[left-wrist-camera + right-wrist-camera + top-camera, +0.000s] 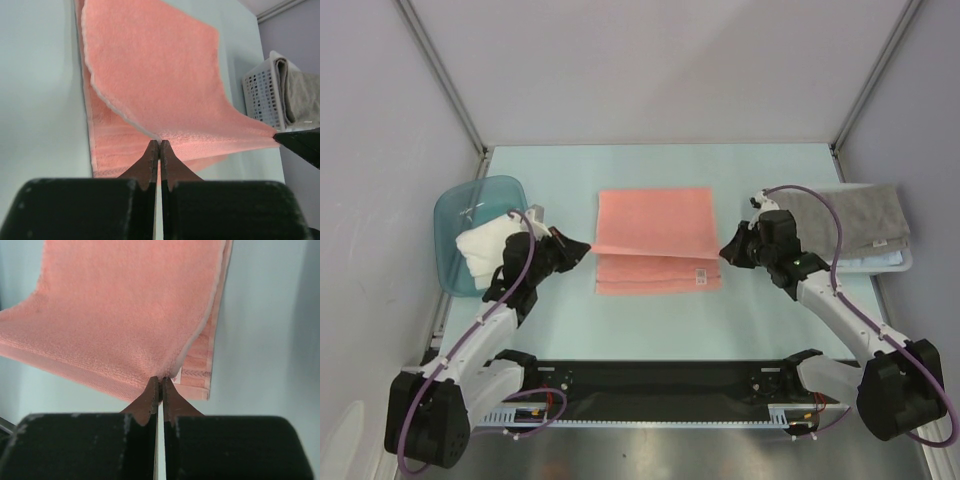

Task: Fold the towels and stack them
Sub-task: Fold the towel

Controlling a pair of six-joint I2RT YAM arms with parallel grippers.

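Salmon-pink towel (657, 225), top layer taut

Readable text: none is showing.
White tag (701, 277): lying on salmon-pink towel (658, 225), near the jaws of the right gripper (724, 252), print showing too small.

Half-folded salmon towel (655, 228) centre; grey (850, 218) right, white (483, 250) left.
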